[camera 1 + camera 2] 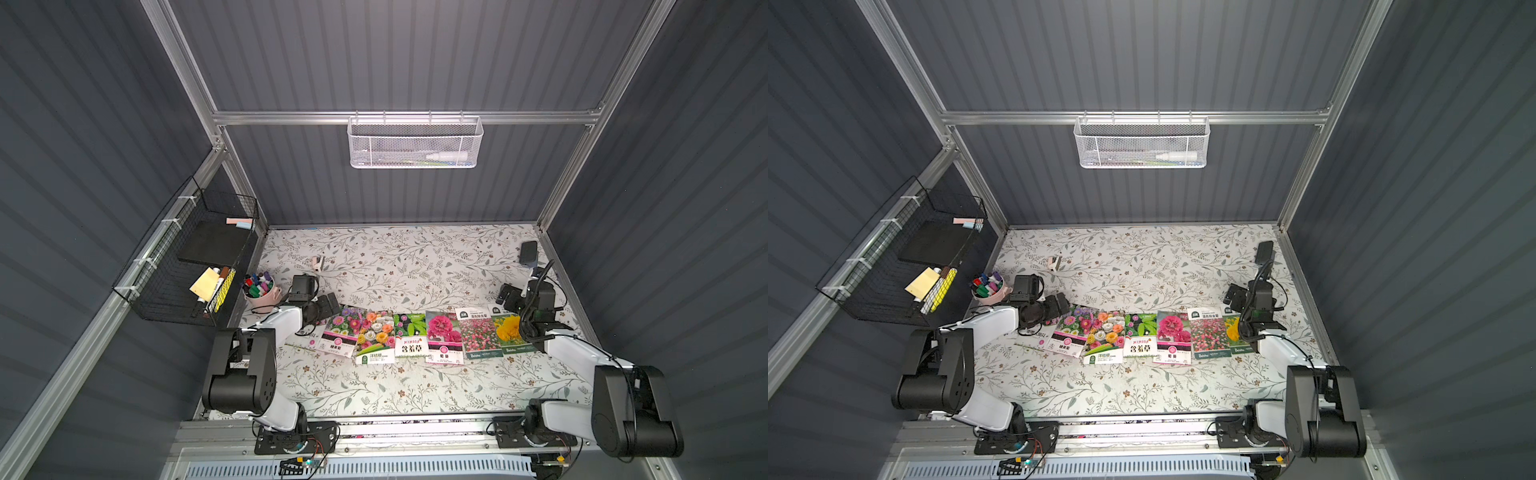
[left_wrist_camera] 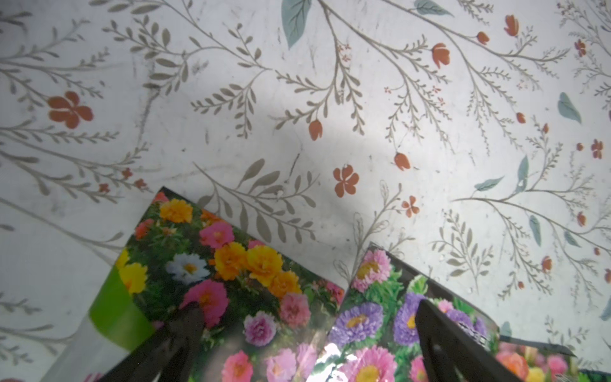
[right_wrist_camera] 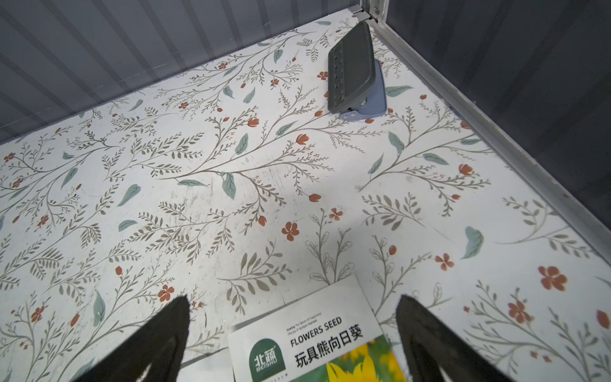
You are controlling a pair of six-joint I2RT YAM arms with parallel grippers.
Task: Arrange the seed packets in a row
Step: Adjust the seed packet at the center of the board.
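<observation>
Seven flat glossy seed packets are laid in a row across the floral-print white table, with edges touching or slightly overlapped.

- **Far left:** a mixed orange-and-pink flower packet with a green band is half hidden under the left arm in both top views.
- **Left jaws:** they stand wide open above that packet and the purple-and-pink aster packet; nothing is gripped.
- **Next along:** a mixed-rose packet, a green-leaf packet, a deep-pink bloom packet, a pink-field packet and a yellow sunflower packet.
- **Right jaws:** they are spread open near the sunflower packet's white-banded end, empty.

The packets are judged light, thin, bendy and slick. A free short edge is best pinched, since overlapped neighbours may be dragged.
</observation>
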